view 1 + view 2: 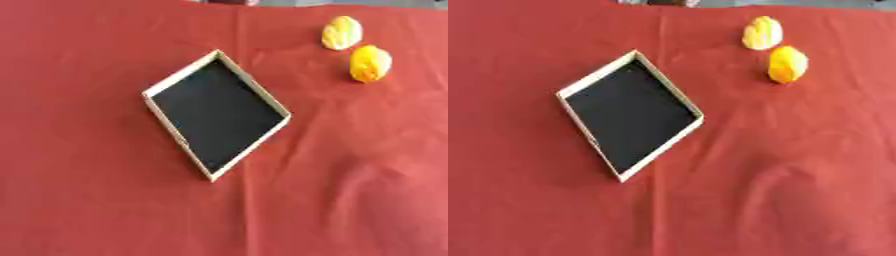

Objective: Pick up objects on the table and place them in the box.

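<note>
Box (172, 80): a shallow open tray with pale tan walls and a black floor, lying flat on the cloth a little left of the middle of the view. It is turned so its corners point up, down and to the sides, like a diamond. Nothing lies inside it.

Cloth (350, 190): red fabric that covers the whole table, with soft folds and creases, one running up from the box's upper corner toward the far edge.

Orange-yellow piece (369, 63): a rounded, egg-like object lying on the cloth at upper right, well apart from the box. It looks like a small fruit or a toy one, but the view is too soft to be sure.

Pale yellow piece (341, 33): a similar rounded object, lighter in colour with faint lengthwise streaks, lying just beyond and slightly left of the orange-yellow one. The two sit just beside each other; whether they touch cannot be told.

Hands: neither the left nor the right hand shows in either view, so how their fingers stand cannot be told.

Far edge: a thin strip of grey and some dark shapes beyond the cloth, too blurred to make out.
</note>
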Robot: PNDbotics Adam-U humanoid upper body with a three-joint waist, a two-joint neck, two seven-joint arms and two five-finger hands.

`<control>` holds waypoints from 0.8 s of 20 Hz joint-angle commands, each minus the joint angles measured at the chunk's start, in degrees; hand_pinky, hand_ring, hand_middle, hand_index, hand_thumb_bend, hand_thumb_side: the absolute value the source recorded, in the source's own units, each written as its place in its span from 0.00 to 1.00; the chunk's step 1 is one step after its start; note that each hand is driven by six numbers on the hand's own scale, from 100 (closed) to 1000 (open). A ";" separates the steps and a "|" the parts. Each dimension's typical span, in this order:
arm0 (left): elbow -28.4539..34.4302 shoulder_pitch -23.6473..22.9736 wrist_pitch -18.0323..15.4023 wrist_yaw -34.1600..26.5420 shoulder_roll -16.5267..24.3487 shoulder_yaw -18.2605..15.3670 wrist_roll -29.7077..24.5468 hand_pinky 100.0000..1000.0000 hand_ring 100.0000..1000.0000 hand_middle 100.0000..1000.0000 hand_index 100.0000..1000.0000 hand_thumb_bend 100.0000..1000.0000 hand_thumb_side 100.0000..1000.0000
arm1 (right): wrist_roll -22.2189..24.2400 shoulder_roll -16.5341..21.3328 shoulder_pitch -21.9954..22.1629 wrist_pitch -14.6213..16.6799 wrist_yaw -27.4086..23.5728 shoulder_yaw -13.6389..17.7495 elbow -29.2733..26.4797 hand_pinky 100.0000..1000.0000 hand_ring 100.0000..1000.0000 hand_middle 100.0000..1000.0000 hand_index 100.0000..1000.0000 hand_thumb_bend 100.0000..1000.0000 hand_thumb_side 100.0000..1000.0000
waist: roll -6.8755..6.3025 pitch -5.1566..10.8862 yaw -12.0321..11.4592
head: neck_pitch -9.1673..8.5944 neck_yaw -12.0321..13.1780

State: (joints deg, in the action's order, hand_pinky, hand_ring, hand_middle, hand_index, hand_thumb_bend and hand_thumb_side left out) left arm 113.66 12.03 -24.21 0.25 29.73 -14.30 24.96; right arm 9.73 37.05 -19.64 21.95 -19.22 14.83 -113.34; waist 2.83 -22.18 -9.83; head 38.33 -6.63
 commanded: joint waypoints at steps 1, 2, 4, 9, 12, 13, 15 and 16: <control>0.93 0.21 -0.16 0.12 1.22 -0.10 -0.05 0.80 0.67 0.80 0.88 0.02 0.59 | -0.47 2.95 -0.70 0.44 0.63 0.85 -1.12 0.90 0.84 0.74 0.81 0.00 0.42 | -0.18 0.94 -0.08 | -0.70 0.00; 0.93 0.18 -0.15 0.12 1.29 -0.08 -0.08 0.80 0.67 0.80 0.88 0.02 0.59 | -0.68 4.00 -1.03 0.78 0.91 0.80 -0.85 0.89 0.84 0.74 0.82 0.00 0.41 | -0.16 0.95 -0.10 | -0.63 -0.03; 0.93 0.16 -0.16 0.13 1.40 -0.04 -0.11 0.80 0.67 0.80 0.88 0.02 0.59 | -1.37 6.49 -2.13 1.71 1.48 0.60 0.20 0.89 0.84 0.74 0.82 0.00 0.41 | -0.10 1.01 -0.14 | -0.50 -0.13; 0.93 0.19 -0.12 0.09 1.71 0.15 -0.29 0.80 0.67 0.80 0.88 0.02 0.59 | -1.48 15.28 -7.64 4.05 3.21 -1.67 6.94 0.90 0.87 0.79 0.84 0.00 0.41 | 0.05 1.32 -0.29 | -0.39 -0.26; 0.93 0.05 -0.05 0.04 1.82 0.26 -0.43 0.80 0.67 0.80 0.88 0.02 0.59 | -0.20 19.57 -12.41 4.83 3.45 -3.42 13.27 0.90 0.89 0.81 0.84 0.00 0.41 | 0.18 1.59 -0.42 | -0.29 -0.29; 0.93 -0.02 0.00 0.01 1.86 0.29 -0.48 0.80 0.67 0.80 0.88 0.02 0.59 | 0.51 20.78 -14.19 4.89 3.31 -4.13 15.81 0.90 0.89 0.82 0.84 0.00 0.41 | 0.23 1.68 -0.49 | -0.25 -0.34; 0.93 -0.08 0.06 -0.06 1.96 0.35 -0.57 0.80 0.67 0.80 0.88 0.02 0.59 | 2.25 22.46 -17.77 5.23 2.88 -5.49 21.04 0.91 0.91 0.83 0.85 0.00 0.40 | 0.33 1.83 -0.62 | -0.28 -0.46; 0.93 -0.10 0.07 -0.10 2.01 0.38 -0.61 0.80 0.67 0.80 0.88 0.02 0.59 | 3.23 22.93 -19.56 5.29 2.66 -6.09 23.58 0.91 0.91 0.84 0.85 0.00 0.40 | 0.37 1.88 -0.69 | -0.30 -0.51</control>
State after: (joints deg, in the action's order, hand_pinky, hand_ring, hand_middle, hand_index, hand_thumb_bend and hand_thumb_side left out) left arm 113.66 11.72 -24.09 0.20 29.75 -13.64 24.61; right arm 11.98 56.65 -38.24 27.03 -16.29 8.95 -92.31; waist 3.38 -21.65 -10.53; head 38.21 -6.97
